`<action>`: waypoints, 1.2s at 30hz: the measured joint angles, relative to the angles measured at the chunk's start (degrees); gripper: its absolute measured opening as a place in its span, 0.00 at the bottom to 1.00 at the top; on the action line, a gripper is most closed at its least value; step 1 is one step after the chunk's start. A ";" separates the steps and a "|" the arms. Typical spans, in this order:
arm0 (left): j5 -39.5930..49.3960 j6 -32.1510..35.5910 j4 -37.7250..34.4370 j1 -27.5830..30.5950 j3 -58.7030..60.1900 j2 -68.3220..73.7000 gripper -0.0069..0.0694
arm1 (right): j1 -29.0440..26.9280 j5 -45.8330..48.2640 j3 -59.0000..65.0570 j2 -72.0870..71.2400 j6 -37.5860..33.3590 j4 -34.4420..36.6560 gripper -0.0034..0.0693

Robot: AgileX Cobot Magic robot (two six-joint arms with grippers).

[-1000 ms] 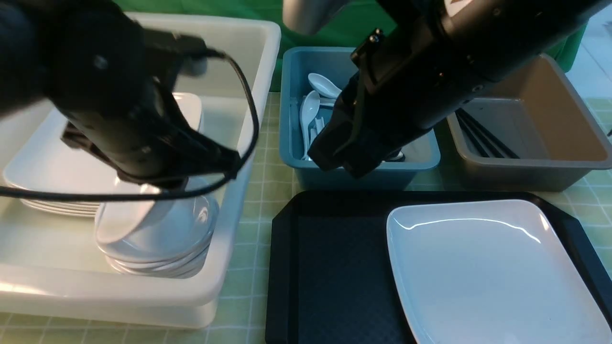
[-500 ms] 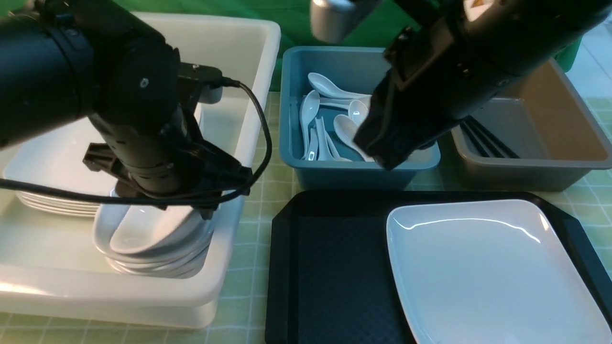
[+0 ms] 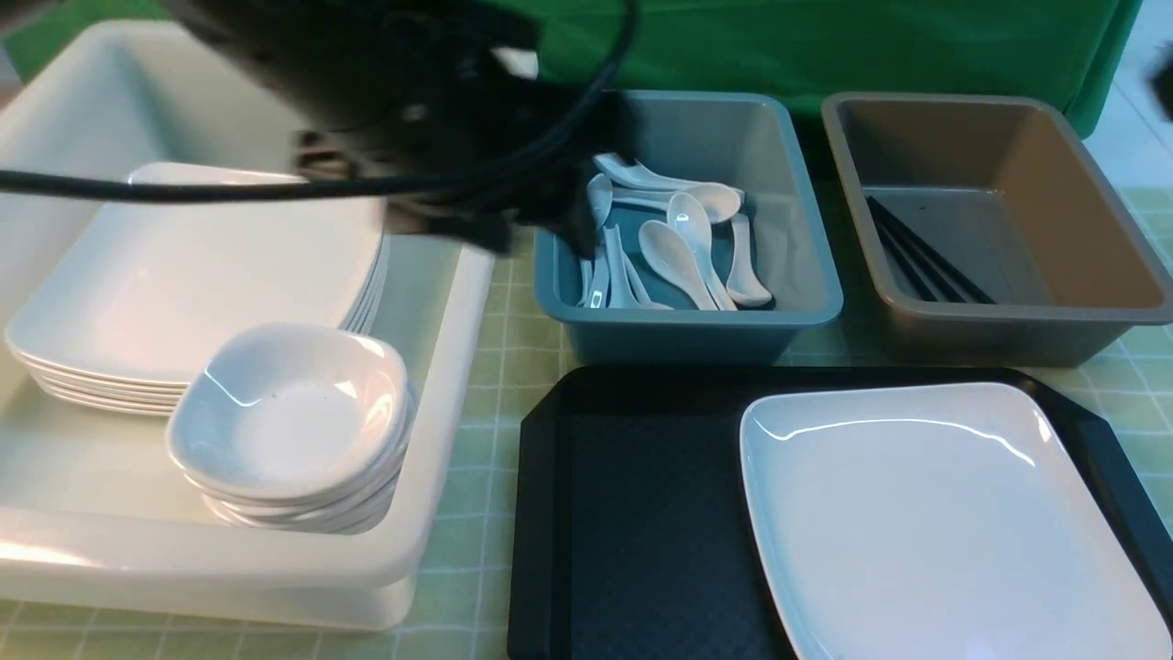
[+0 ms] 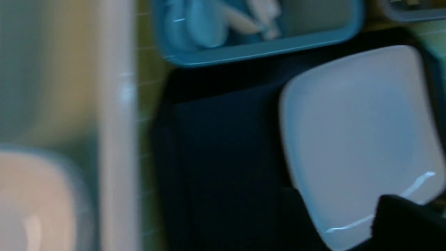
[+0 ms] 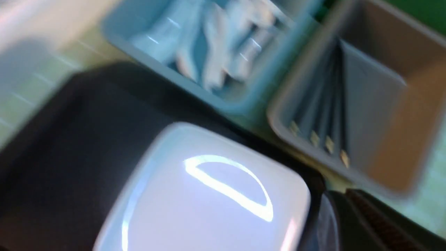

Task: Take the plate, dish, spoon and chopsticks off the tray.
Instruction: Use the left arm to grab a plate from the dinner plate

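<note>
The white plate lies on the right half of the black tray; the tray's left half is bare. A small white dish tops the stack in the white tub. Several white spoons lie in the teal tub. Black chopsticks rest in the brown tub. My left gripper hovers blurred between the white and teal tubs; both fingers show in its wrist view. My right gripper is shut and empty beside the plate's corner, outside the front view.
A stack of large white plates fills the back of the white tub. A black cable from the left arm hangs over it. Green checked cloth covers the table, with a green backdrop behind the tubs.
The left gripper let the dish go onto the stack, then rose and swung toward the teal tub. The right arm pulled back from over the teal tub and left the front view.
</note>
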 joint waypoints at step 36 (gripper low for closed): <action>-22.60 7.15 -10.15 -3.94 -10.26 41.99 0.69 | -5.62 -5.29 28.13 -10.47 -2.20 8.94 0.06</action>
